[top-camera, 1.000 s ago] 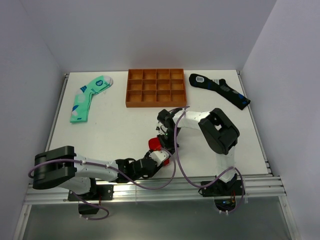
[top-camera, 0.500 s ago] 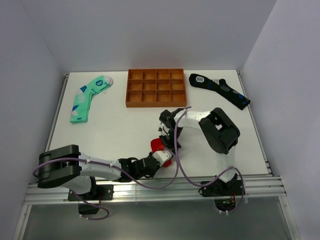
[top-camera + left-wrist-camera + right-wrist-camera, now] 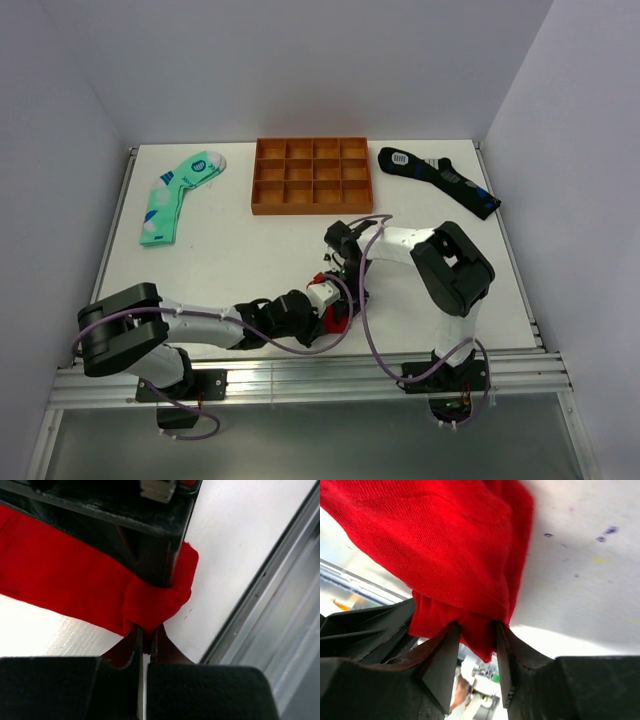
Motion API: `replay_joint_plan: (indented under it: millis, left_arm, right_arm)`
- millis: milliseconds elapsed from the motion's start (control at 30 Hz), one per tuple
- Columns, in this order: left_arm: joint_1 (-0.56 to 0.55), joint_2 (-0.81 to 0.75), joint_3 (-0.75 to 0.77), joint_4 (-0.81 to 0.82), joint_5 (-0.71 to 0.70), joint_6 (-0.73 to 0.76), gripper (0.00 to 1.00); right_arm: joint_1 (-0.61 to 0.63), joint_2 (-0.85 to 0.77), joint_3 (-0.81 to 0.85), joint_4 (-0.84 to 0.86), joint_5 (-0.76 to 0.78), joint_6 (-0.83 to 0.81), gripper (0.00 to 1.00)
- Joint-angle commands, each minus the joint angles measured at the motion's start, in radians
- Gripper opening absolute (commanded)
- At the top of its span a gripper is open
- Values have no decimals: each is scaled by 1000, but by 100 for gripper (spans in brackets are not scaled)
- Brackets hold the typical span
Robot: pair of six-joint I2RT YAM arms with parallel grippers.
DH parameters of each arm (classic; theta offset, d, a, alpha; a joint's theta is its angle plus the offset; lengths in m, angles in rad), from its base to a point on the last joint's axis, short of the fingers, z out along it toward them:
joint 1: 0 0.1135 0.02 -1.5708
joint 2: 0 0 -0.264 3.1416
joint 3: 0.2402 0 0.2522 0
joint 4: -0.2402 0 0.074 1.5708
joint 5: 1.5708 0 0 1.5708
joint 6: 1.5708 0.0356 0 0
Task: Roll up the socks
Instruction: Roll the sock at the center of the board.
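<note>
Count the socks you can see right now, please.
3. The red sock lies front centre, pinched by the left gripper. The mint-green sock lies far left. The black sock lies far right, beside the orange tray. Others could be hidden beneath the right arm.

You can read no text here; the marks on the green sock point(image 3: 175, 200) and black sock point(image 3: 440, 180) are too small.

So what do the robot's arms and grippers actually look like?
The left arm and right arm both have white links with bulky black joints, and a lilac cable loops along each. The left gripper and right gripper have black, blocky fingers that taper to wedges.
</note>
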Motion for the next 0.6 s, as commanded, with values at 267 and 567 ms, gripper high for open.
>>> replay_joint_plan:
  millis: [267,567]
  left_arm:
    - [95,37,-39,26,351,-122,0]
    - [200,40,-79,55,445,-212,0]
  right_arm:
    - [7,-156,-39,309,219,47,51]
    - [-25,-279,-59,379,273,53,52]
